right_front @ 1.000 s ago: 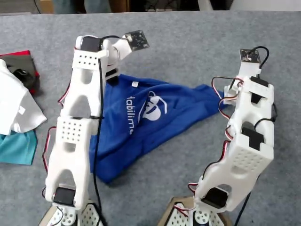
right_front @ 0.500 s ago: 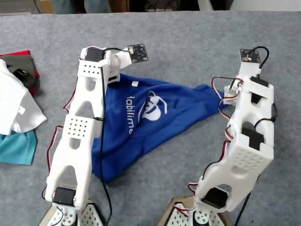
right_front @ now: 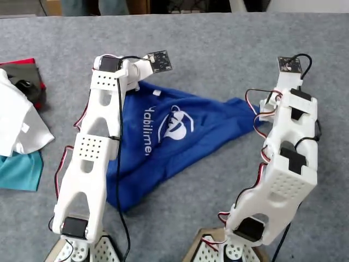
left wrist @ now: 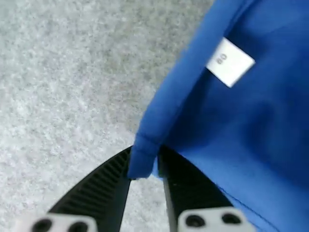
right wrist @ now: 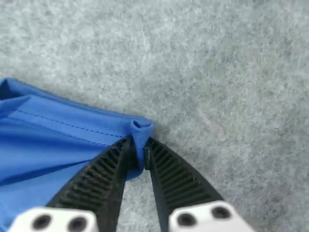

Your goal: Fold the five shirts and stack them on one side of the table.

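**Blue shirt pinched at two corners, one in each gripper**

Left gripper point(left wrist: 145, 166): black ribbed jaws drawn almost together low in the left wrist frame, clamped on a rolled edge of the blue shirt point(left wrist: 246, 130). Just past the pinch, toward the upper right, a small white tag point(left wrist: 230, 62) sewn to the cloth. Grey felt-like table point(left wrist: 58, 72) across the left half.

Right gripper point(right wrist: 138, 150): jaws likewise nearly closed, gripping a small bunched corner of the same shirt at centre frame. Cloth spreading off to the left edge, with a line of stitching point(right wrist: 63, 123) along it.

High view: shirt lying as a rough triangle at centre frame, flat on the table, white print point(right_front: 174, 125) facing up. One corner tucked under the wrist of the left arm point(right_front: 90, 158) at upper left of centre. Another reaching the right arm point(right_front: 289, 164) at centre right. The third low in the frame, just beside the left arm.

Well apart, at the left edge: a white shirt point(right_front: 16, 125) overlapping a teal shirt point(right_front: 22, 170) below it, with a dark and red bundle point(right_front: 24, 76) just above.
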